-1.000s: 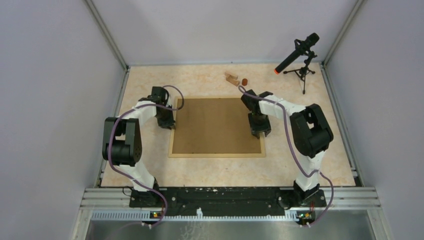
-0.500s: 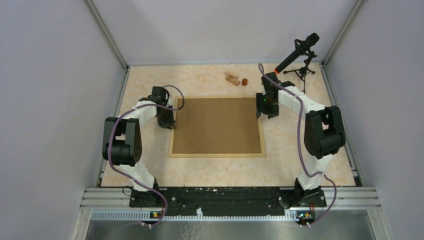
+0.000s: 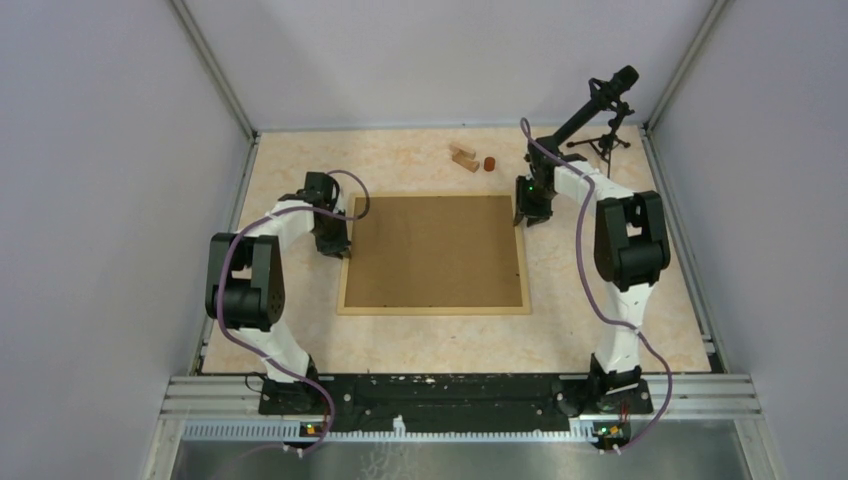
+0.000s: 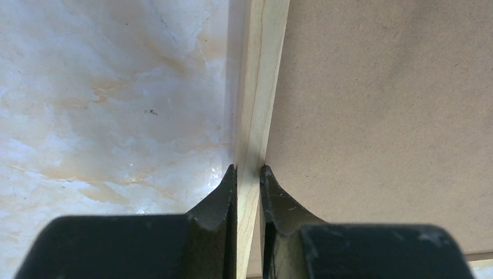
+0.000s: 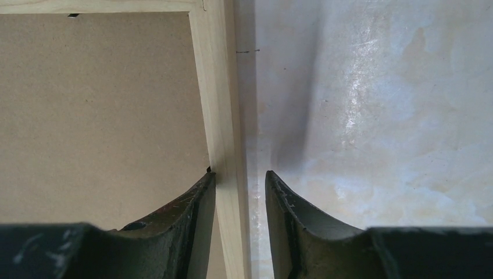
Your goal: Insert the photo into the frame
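The frame (image 3: 435, 310) lies flat in the middle of the table, back up, its brown backing board (image 3: 435, 250) filling it. The photo is hidden. My left gripper (image 3: 338, 245) is shut on the frame's left rail (image 4: 261, 70), one finger on each side (image 4: 249, 168). My right gripper (image 3: 527, 218) straddles the right rail (image 5: 215, 87) near the far right corner. Its jaws (image 5: 239, 173) are open: the inner finger (image 5: 197, 209) touches the rail, and the outer finger (image 5: 290, 215) stands off it over the table.
Small wooden blocks (image 3: 463, 156) and a small reddish cylinder (image 3: 490, 163) lie beyond the frame's far edge. A telescope on a tripod (image 3: 600, 110) stands at the far right corner. Grey walls enclose the table on three sides.
The right arm has moved from the lower part of the right rail up to its far end, and its jaws have narrowed around the rail. The left gripper has not moved.
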